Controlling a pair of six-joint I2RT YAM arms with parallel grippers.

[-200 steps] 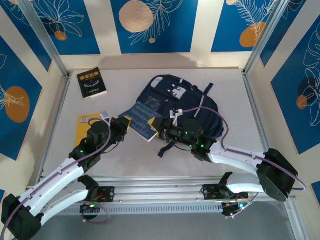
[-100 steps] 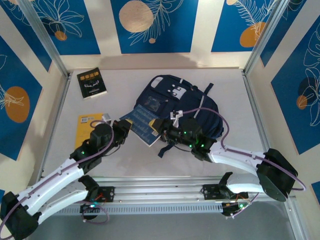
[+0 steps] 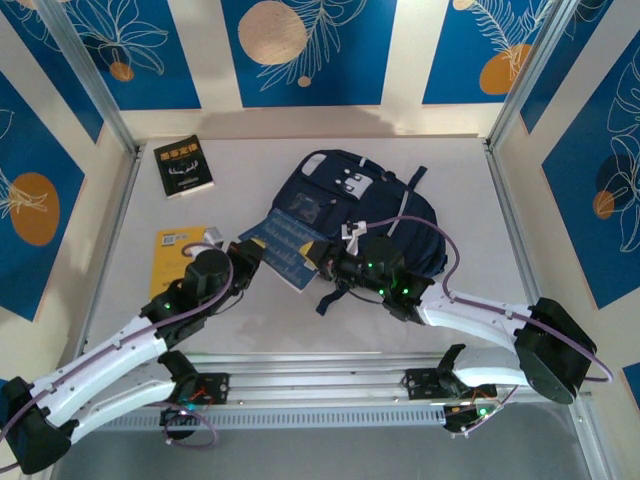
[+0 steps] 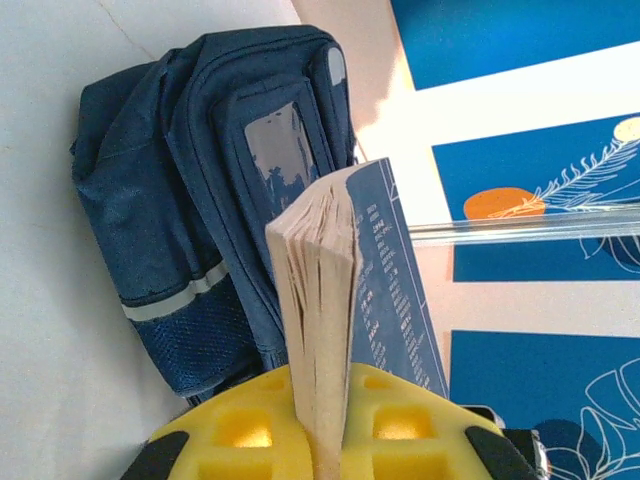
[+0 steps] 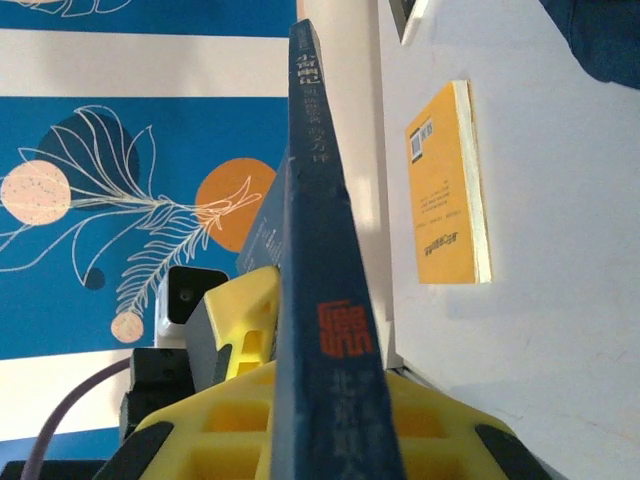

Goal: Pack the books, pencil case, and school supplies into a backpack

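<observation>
The left gripper (image 4: 320,405) is clamped on the page edge of a dark blue book (image 4: 385,270), with the paper block pinched between its 2 yellow fingers (image 4: 235,425). The right gripper (image 5: 335,400) is clamped on the same book's spine, which runs up between its 2 pads. From above, the book spans the gap between the 2 grippers, just in front of the navy backpack (image 3: 300,185). The backpack lies on the white table (image 3: 460,170). A yellow-orange book (image 3: 172,245) lies flat just beside the left gripper. A black book (image 3: 183,166) sits well apart at the far left.
</observation>
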